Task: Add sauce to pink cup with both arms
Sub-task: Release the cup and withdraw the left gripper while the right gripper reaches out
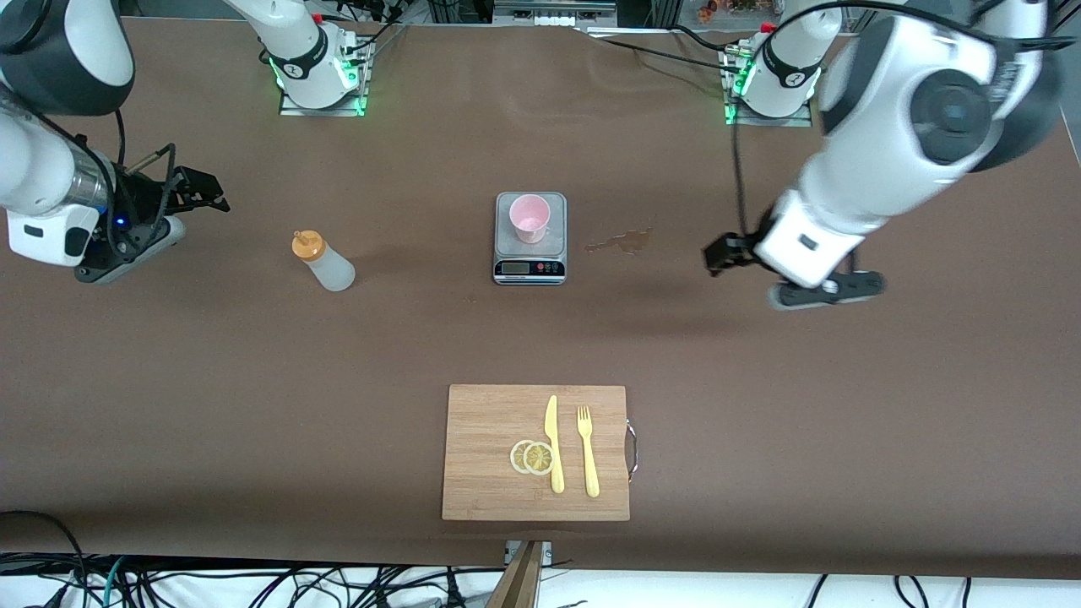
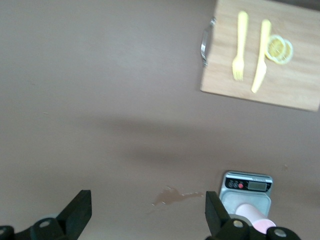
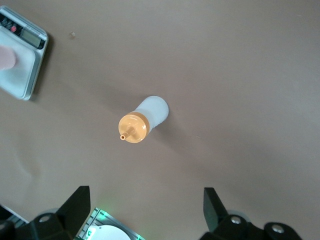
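Right tool point(image 1: 198, 192) apart, empty | left tool point(image 1: 718, 253) apart | sauce point(image 1: 324, 262) upright, whitish, orange cap | pink cup point(image 1: 530, 218) on scale point(image 1: 529, 253)

Two white jointed robot arms, glossy rounded shells, dark grey joint caps. Black two-finger left gripper point(image 1: 718, 252) and right gripper point(image 1: 203, 190); black cables along wrists. Bases glow green; blue light at right wrist.

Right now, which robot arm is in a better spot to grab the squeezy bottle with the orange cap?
The right arm, probably. Its open right gripper hangs toward the same end of the table as the standing whitish squeeze bottle; the open left gripper is past the grey scale.
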